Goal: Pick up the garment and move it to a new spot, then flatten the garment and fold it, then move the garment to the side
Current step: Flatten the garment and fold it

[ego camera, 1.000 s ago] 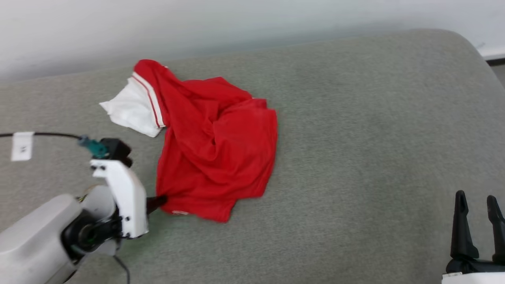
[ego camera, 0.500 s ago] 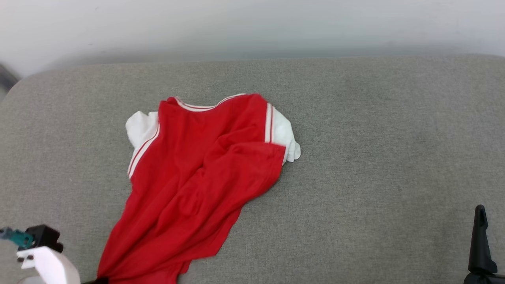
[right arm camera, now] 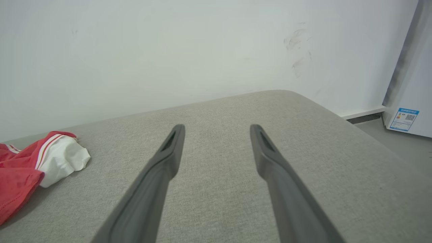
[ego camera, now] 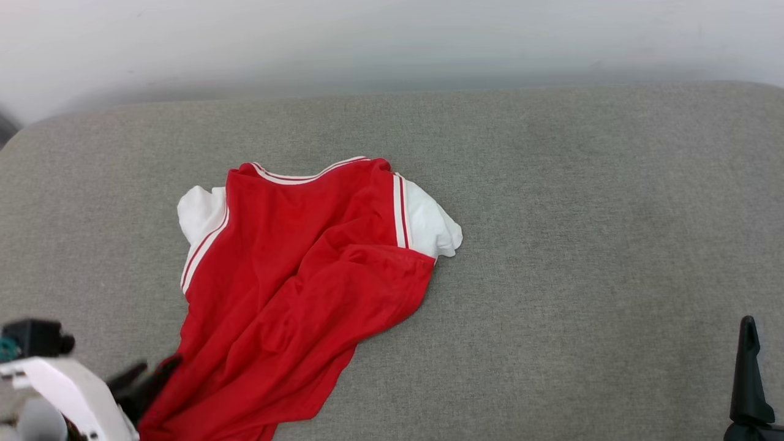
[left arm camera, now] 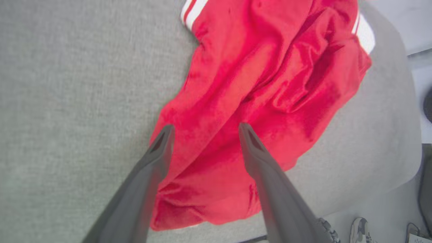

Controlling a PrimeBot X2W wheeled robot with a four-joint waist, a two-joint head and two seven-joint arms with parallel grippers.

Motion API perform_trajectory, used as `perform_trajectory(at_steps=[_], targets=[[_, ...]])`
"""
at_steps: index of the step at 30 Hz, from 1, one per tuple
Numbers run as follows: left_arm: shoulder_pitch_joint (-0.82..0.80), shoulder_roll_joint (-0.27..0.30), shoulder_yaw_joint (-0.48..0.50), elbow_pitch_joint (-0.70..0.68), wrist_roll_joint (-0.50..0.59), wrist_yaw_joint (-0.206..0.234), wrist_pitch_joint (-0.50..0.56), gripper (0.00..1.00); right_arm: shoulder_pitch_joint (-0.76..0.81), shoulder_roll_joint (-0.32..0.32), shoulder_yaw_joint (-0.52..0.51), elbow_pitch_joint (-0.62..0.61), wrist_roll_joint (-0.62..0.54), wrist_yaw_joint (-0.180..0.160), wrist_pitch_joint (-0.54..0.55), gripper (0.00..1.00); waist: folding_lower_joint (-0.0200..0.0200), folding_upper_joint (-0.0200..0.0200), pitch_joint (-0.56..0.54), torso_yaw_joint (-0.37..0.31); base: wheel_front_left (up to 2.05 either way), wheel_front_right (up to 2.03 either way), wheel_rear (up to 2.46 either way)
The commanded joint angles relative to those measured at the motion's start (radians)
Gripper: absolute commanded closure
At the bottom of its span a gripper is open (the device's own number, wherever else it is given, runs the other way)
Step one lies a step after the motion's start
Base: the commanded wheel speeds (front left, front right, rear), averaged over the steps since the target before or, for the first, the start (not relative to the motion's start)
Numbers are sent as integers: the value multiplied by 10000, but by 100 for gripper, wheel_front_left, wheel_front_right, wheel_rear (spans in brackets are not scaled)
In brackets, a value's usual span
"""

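Observation:
The garment (ego camera: 306, 288) is a red shirt with white sleeves and striped trim. It lies rumpled on the grey cushion (ego camera: 582, 245), collar to the back, hem stretched toward the front left. My left gripper (ego camera: 147, 376) sits at that hem corner; in the left wrist view it (left arm camera: 206, 128) is open, fingers spread just above the red cloth (left arm camera: 263, 84) and holding nothing. My right gripper (right arm camera: 217, 128) is open and empty over bare cushion, well right of the garment (right arm camera: 20, 172). One right finger (ego camera: 747, 373) shows at the head view's lower right.
A white wall (ego camera: 392, 43) runs behind the cushion. The cushion's rounded edge (left arm camera: 398, 162) drops to the floor, where a shoe (left arm camera: 358, 229) stands. A white cabinet with a blue label (right arm camera: 403, 118) stands past the cushion's right end.
The head camera has shifted. The left gripper, shut on the hem a second ago, pulled the garment out longer toward the front left and has now opened off it. The right gripper stayed open.

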Motion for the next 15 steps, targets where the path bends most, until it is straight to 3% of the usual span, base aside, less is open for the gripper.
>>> perform_trajectory(at_steps=[1, 6, 9, 15], targets=[[-160, 101, 137, -144, 137, -47, -196, 0, 107, -4, -29, -68, -104, -7, -20, 0, 0, 0, -33, 25, 0, 0, 0], [-591, 54, 1132, -965, 891, -126, -2182, 0, -14, -3, 47, 47, -340, -7, -20, 0, 0, 0, -209, 202, 0, 0, 0], [-657, -596, 1956, -800, 1415, -21, -2627, 0, -120, -67, 131, 122, -491, -7, -20, 0, 0, 0, -286, 363, 0, 0, 0], [628, -3425, 5111, -414, 4864, -495, -2675, 0, -450, -599, 577, 636, -328, -7, -20, 0, 0, 0, -544, 633, 0, 0, 0]])
